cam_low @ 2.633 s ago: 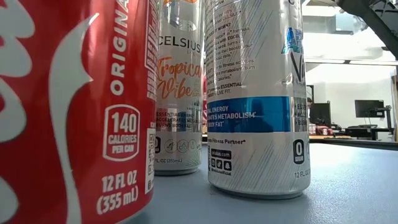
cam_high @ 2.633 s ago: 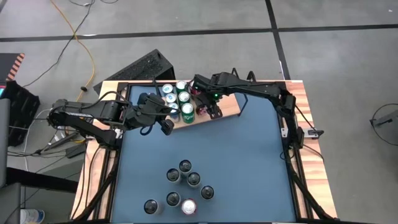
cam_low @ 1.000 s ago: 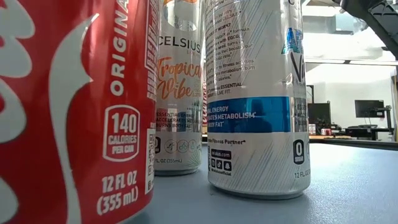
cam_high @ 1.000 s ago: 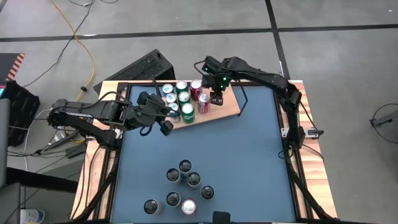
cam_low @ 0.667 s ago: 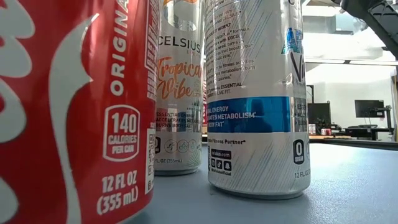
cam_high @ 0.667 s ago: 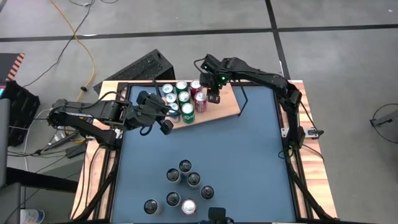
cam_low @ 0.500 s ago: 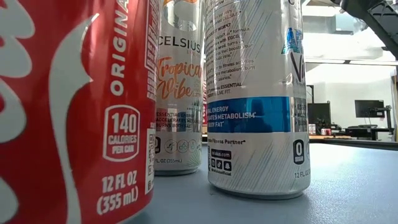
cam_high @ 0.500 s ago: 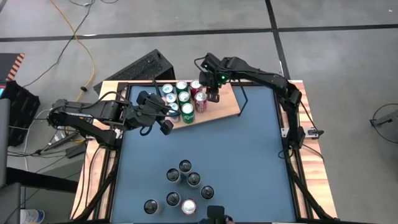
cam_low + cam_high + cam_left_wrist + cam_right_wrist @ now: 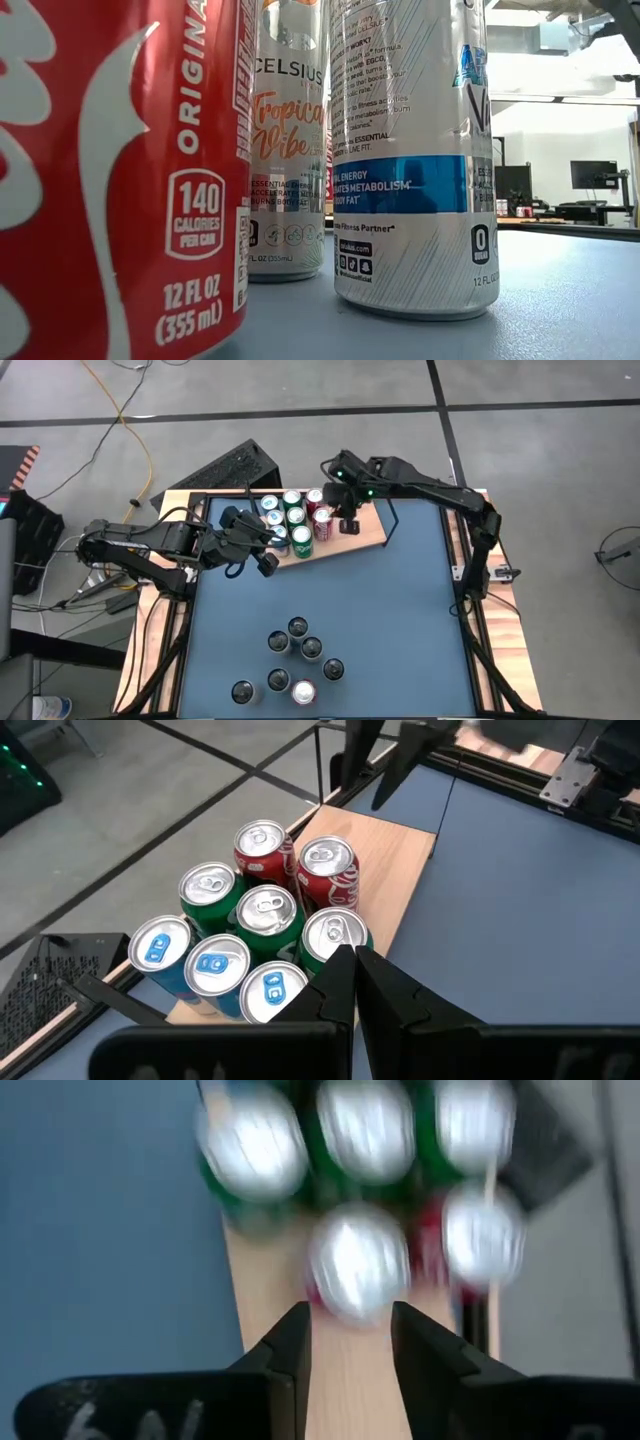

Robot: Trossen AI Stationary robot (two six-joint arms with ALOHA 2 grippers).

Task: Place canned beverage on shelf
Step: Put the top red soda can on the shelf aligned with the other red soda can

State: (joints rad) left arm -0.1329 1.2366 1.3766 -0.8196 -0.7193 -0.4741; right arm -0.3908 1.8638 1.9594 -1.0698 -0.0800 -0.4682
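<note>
Now the right end effector (image 9: 349, 526), part open and empty above the shelf (image 9: 367, 532), should lift clear of the red can (image 9: 323, 520).

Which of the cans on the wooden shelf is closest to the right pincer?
The red can at the cluster's right edge, beside the right pincer; the other red can sits behind it, the green and blue ones farther left.

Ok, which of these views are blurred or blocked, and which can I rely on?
Right wrist view: motion-smeared, the cans on the shelf are bright blobs. Low view: mostly blocked by cans against the lens, with a bright washed-out room behind. High view and left wrist view: sharp and evenly lit, can tops readable.
</note>
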